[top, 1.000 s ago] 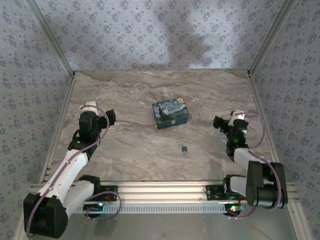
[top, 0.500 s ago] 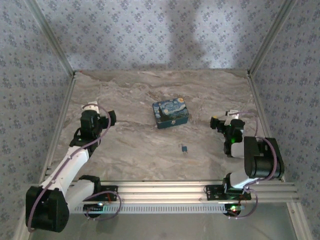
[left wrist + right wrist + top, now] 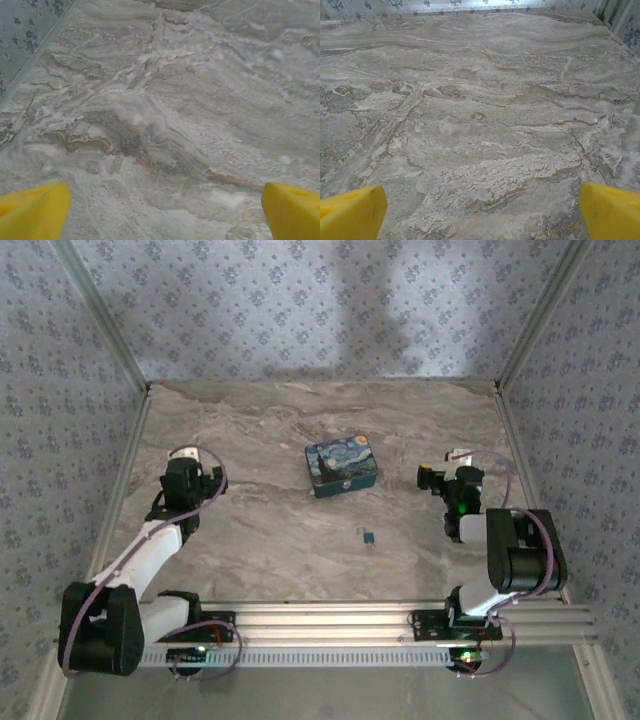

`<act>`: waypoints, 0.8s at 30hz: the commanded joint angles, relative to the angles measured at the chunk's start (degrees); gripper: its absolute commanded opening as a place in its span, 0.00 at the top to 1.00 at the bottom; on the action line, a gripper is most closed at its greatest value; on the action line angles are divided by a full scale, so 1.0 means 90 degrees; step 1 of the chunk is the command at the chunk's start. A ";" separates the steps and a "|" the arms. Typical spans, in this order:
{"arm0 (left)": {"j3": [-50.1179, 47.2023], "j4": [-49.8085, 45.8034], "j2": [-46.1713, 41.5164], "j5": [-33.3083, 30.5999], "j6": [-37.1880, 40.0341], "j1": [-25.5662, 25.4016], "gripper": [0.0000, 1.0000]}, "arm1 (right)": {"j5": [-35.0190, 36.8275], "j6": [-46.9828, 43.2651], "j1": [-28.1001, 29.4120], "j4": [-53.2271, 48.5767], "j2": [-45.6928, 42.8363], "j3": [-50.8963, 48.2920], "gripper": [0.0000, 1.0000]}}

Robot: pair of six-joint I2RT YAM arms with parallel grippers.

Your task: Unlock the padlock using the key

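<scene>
The padlock (image 3: 369,537) is a tiny blue-teal square lying on the marble table (image 3: 260,540), in front of the night-sky box. I cannot make out a key. My left gripper (image 3: 205,480) hovers at the table's left side, far from the padlock. In the left wrist view it (image 3: 165,210) is open, and between its yellow fingertips (image 3: 35,210) there is bare marble. My right gripper (image 3: 428,478) sits right of the box and up-right of the padlock. The right wrist view has it (image 3: 482,210) open too, its yellow fingertips (image 3: 350,210) wide apart over bare marble.
The blue-and-yellow night-sky box (image 3: 341,466) stands shut near the table's middle, behind the padlock. Patterned walls with metal corner posts (image 3: 520,340) enclose the table on three sides. An aluminium rail (image 3: 330,620) carrying both arm bases runs along the near edge.
Both arms have moved only a little. The left gripper sank slightly, and the right gripper shifted up and left. The padlock and box have not moved.
</scene>
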 commanded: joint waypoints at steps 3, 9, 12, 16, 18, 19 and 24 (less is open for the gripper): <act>-0.0310 0.1296 0.0334 -0.0274 0.0668 0.0054 0.02 | 0.0153 -0.0150 0.0030 -0.0068 -0.0003 0.0056 0.00; -0.0768 0.2676 0.0814 0.0026 0.0937 0.0115 0.02 | 0.0162 -0.0157 0.0040 -0.0067 0.0001 0.0053 0.00; -0.0904 0.3296 0.1168 0.0201 0.0973 0.0178 0.02 | 0.0165 -0.0157 0.0045 -0.0068 -0.0004 0.0053 0.00; -0.0844 0.3561 0.1460 0.0397 0.1124 0.0233 0.02 | 0.0165 -0.0160 0.0045 -0.0068 -0.0003 0.0058 0.00; -0.0928 0.3819 0.1488 0.0437 0.1224 0.0274 0.02 | 0.0169 -0.0158 0.0040 -0.0068 -0.0003 0.0058 0.00; -0.0964 0.3917 0.1486 0.0495 0.1232 0.0314 0.02 | 0.0170 -0.0160 0.0047 -0.0063 -0.0003 0.0058 0.00; -0.1305 0.4974 0.1918 0.0990 0.1050 0.0744 0.02 | 0.0165 -0.0160 0.0039 -0.0068 -0.0002 0.0058 0.00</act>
